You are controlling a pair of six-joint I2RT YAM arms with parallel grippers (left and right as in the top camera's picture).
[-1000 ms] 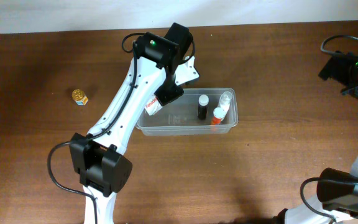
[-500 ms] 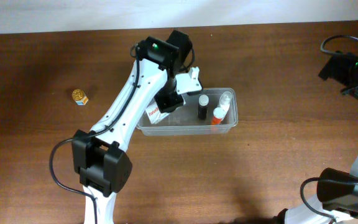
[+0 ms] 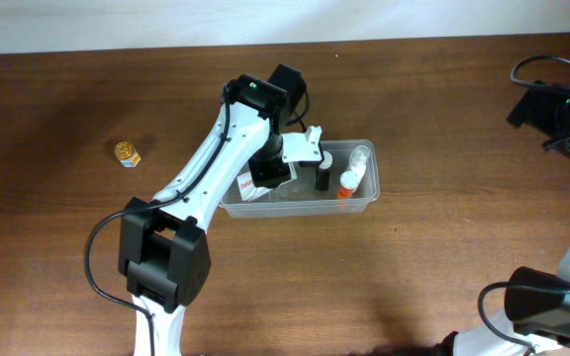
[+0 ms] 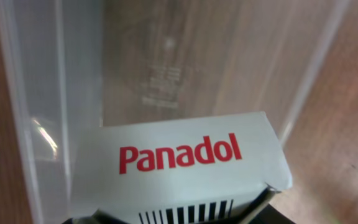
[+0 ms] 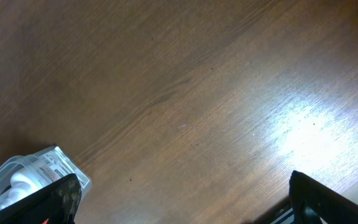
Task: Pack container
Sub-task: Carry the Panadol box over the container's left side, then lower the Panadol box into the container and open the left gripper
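Left gripper (image 3: 263,176) is down in the left end of the container (image 3: 300,201), pinching a white Panadol box (image 4: 179,155). Hard to say whether the box touches the container floor. The container sits mid-bench (image 3: 443,267), with a black bottle (image 3: 322,170), a white-capped orange bottle (image 3: 346,184) and a clear bottle (image 3: 361,156) at its right end. Right gripper (image 5: 182,186) hangs above the wood, fingers spread wide. A small gold item (image 3: 127,153) lies well off left.
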